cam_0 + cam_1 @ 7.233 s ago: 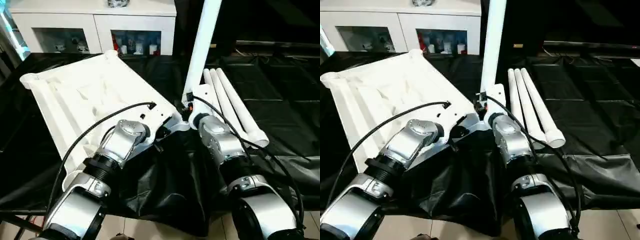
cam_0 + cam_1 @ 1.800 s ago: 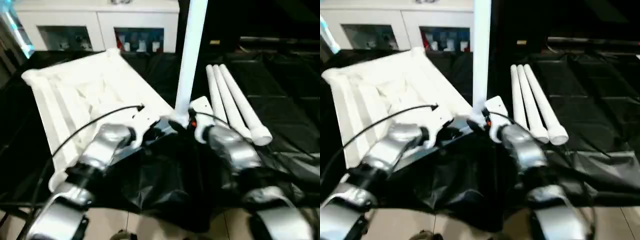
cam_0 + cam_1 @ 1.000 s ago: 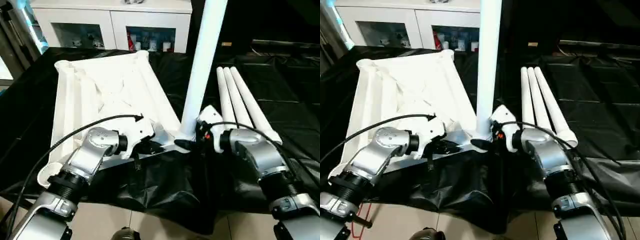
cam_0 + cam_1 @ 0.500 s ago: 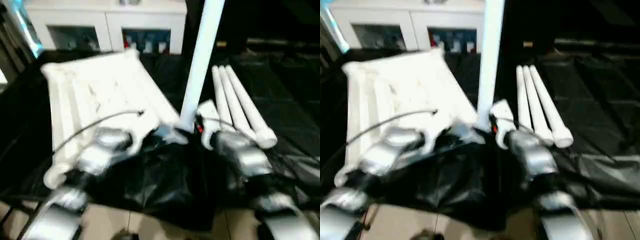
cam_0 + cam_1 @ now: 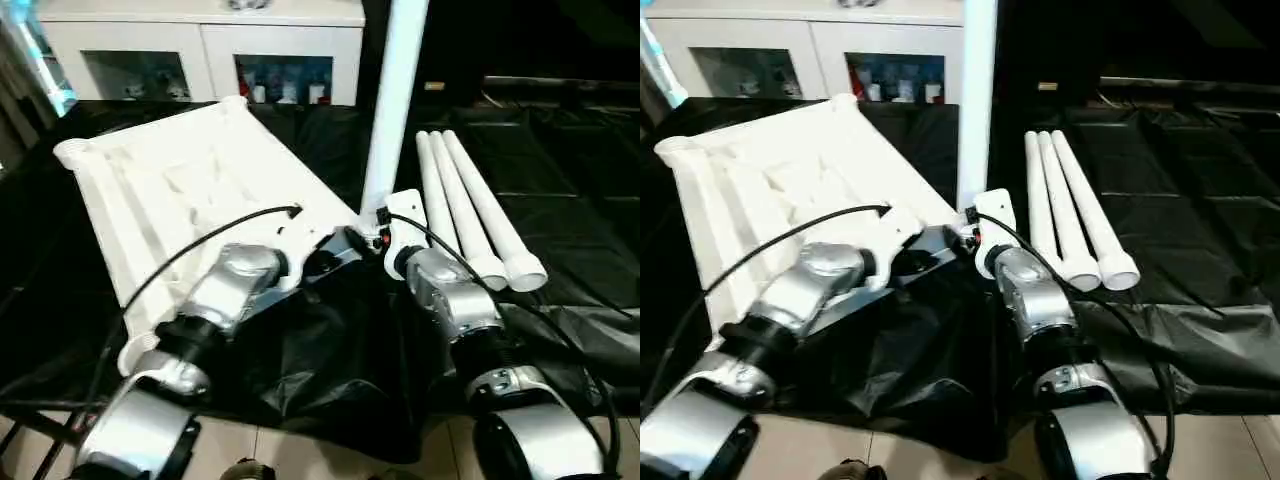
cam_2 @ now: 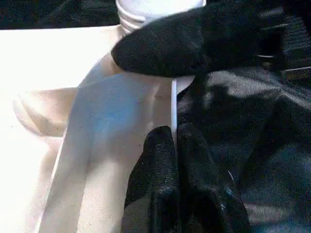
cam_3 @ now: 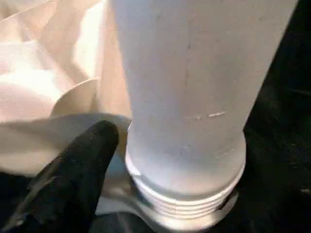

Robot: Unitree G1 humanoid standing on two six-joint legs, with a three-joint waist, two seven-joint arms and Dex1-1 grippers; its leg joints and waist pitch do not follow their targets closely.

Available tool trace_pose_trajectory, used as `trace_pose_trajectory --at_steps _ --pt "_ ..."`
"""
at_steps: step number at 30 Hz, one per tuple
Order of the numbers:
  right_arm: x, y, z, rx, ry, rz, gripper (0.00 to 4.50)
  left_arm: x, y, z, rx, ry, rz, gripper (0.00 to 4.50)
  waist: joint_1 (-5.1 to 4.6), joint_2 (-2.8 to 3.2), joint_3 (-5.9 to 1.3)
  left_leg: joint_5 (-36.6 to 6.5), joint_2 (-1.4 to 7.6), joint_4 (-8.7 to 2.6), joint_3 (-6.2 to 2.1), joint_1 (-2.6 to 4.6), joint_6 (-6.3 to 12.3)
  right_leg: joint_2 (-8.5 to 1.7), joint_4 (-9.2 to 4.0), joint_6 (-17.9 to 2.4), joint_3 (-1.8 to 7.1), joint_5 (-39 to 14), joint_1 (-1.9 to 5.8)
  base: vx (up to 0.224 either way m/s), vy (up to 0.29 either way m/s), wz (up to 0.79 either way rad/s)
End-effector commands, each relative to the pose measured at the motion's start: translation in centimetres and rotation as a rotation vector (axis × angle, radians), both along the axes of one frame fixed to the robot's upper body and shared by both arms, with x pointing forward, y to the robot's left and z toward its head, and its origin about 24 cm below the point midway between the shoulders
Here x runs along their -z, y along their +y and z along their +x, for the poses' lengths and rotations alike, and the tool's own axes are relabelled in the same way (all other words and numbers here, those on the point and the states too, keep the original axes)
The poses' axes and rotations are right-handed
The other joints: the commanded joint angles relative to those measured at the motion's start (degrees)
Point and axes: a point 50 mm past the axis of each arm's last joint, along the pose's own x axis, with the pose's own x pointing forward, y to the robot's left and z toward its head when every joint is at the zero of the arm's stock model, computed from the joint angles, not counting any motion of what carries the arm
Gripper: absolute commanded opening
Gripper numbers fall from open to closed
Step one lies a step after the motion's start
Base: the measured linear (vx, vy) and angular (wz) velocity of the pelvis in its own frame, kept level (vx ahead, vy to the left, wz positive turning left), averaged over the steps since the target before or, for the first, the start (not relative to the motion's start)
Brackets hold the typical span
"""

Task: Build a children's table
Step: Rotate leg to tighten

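the white ribbed tabletop lies underside-up on the black-draped surface. an upright leg stands in its near corner socket, threads showing in the right wrist view. the left gripper pinches the tabletop's thin rim. the right gripper straddles the leg's base, fingers spread. three smooth tapered legs lie side by side, open cloth beyond.

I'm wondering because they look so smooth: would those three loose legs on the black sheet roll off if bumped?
Probably they would roll: the loose legs are round tubes lying side by side on the flat sheet. Being tapered, they would likely curve rather than run straight. They look hollow at the open ends, so probably light yet stiff.
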Motion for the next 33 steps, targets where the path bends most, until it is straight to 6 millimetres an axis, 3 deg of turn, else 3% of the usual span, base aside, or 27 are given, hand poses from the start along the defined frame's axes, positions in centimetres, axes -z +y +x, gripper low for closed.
trace_pose_trajectory --at_steps 1,4,12,16,21,23,33 --pt "0.1 1.8 -0.9 -0.185 0.008 -0.006 4.22 -2.3 -1.3 0.0 0.088 -0.112 -0.056 0.00 0.15 -0.30 -4.66 -7.7 3.14 -3.63 -1.69 1.48 3.21 -4.97 -4.35 -14.5 2.58 -2.0 3.13 0.000 0.000 0.00" --pt "-0.3 0.1 -1.1 -0.252 -0.003 -0.063 4.41 -2.1 -0.7 -0.4 0.139 -0.113 -0.055 0.00 0.23 -0.34 -4.65 -7.0 3.16 -3.56 -1.64 1.42 4.21 -4.91 -4.32 -14.6 2.58 -1.1 3.12 0.000 0.000 0.00" --pt "-1.8 -4.6 -1.5 -0.379 -0.029 -0.123 4.47 -1.9 0.9 -2.7 0.383 -0.096 -0.036 0.00 1.00 -0.28 -4.52 -8.2 3.54 -3.60 -1.42 1.87 3.86 -4.79 -4.37 -14.8 2.63 -3.5 2.64 0.000 0.000 0.00" --pt "-2.3 -5.2 -2.0 -0.450 -0.032 -0.122 4.47 -1.7 1.5 -3.2 0.415 -0.080 -0.017 0.00 1.21 -0.18 -4.59 -7.7 3.56 -3.62 -1.46 1.79 3.77 -4.76 -4.15 -14.7 2.60 -2.1 2.71 0.000 0.000 0.00" --pt "-2.5 -5.4 -2.8 -0.539 -0.022 -0.120 4.47 -1.6 2.2 -3.6 0.444 -0.065 -0.003 0.00 1.50 -0.50 -4.61 -7.5 3.50 -3.54 -1.43 1.70 3.99 -4.86 -4.19 -14.5 2.61 -2.7 2.80 0.000 0.000 0.00" --pt "-2.5 -5.2 -3.1 -0.574 -0.013 -0.095 4.31 -1.4 2.8 -3.9 0.462 -0.054 0.007 0.00 1.64 -0.74 -4.60 -7.1 3.53 -3.56 -1.42 1.63 4.31 -4.85 -4.19 -14.3 2.59 -3.0 2.79 0.000 0.000 0.00" --pt "-1.7 -4.7 -3.4 -0.589 0.017 -0.089 3.50 -1.4 3.4 -3.9 0.452 -0.045 0.026 0.00 1.84 -0.73 -4.60 -7.1 3.48 -3.60 -1.42 1.71 3.61 -4.85 -4.21 -13.9 2.58 -4.6 2.57 0.000 0.000 0.00"
